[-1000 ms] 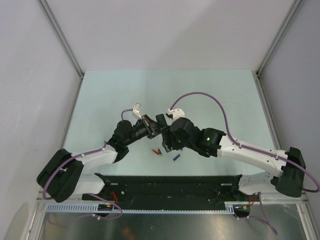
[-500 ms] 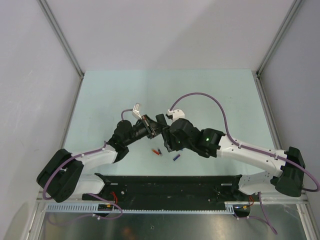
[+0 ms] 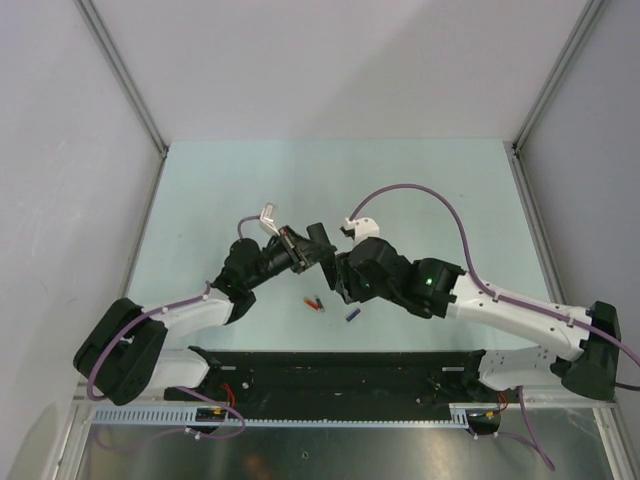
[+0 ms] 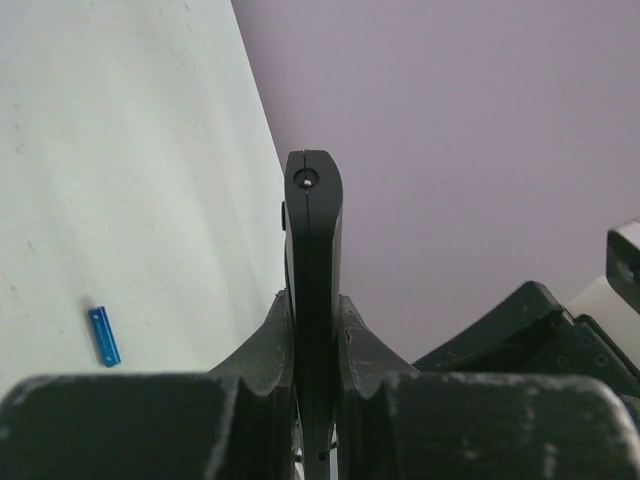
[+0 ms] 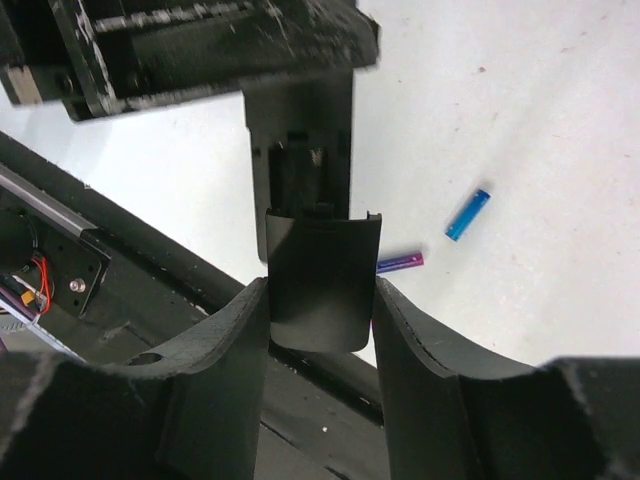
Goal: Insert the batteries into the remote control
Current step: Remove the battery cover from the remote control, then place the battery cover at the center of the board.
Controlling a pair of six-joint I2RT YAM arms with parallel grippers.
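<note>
My left gripper (image 4: 313, 310) is shut on the black remote control (image 4: 313, 230) and holds it edge-on above the table. The top view shows the remote (image 3: 319, 239) raised between the two arms. In the right wrist view its battery compartment (image 5: 298, 175) is open. My right gripper (image 5: 320, 300) is shut on a black curved battery cover (image 5: 322, 275), held at the compartment's lower end. A blue battery (image 5: 467, 214) and a reddish-purple one (image 5: 400, 262) lie on the table below. In the top view they lie by the front rail, the red battery (image 3: 314, 303) and the blue battery (image 3: 352, 314).
A black rail (image 3: 340, 370) runs along the table's near edge, just below the batteries. The pale green table (image 3: 420, 190) is bounded by grey walls at the back and sides. A blue battery (image 4: 103, 336) lies on the table in the left wrist view.
The right arm has shifted a little to the right. The left gripper with the remote has barely moved. The batteries have not moved.
</note>
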